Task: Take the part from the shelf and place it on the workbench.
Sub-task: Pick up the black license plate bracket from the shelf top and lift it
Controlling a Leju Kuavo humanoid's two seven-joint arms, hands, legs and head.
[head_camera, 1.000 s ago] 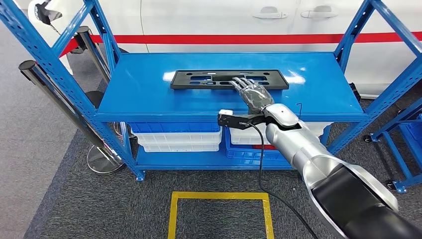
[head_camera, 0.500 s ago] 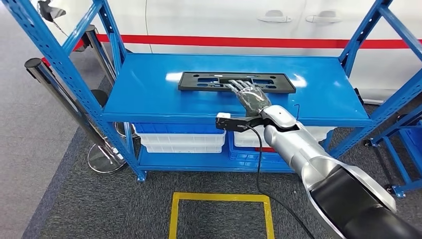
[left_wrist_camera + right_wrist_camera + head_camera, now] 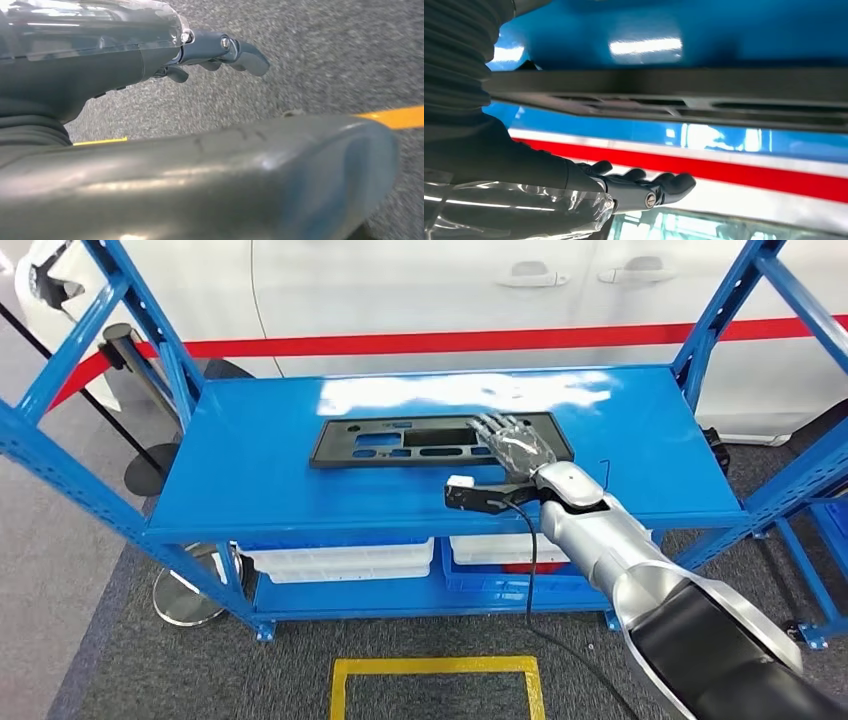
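Part (image 3: 430,440) under right robot hand (image 3: 515,443), gap wrist-side

Blue metal shelf (image 3: 250,490) on grey carpet (image 3: 150,660) | top deck bearing flat black part (image 3: 400,442) | white bins (image 3: 340,560) on lower deck.

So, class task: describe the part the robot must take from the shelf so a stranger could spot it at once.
Find the blue metal shelf in front of the white car. On its top board lies the black part, long, flat and rectangular with slots cut through it, under the right hand. Nothing else on that board is black and flat.
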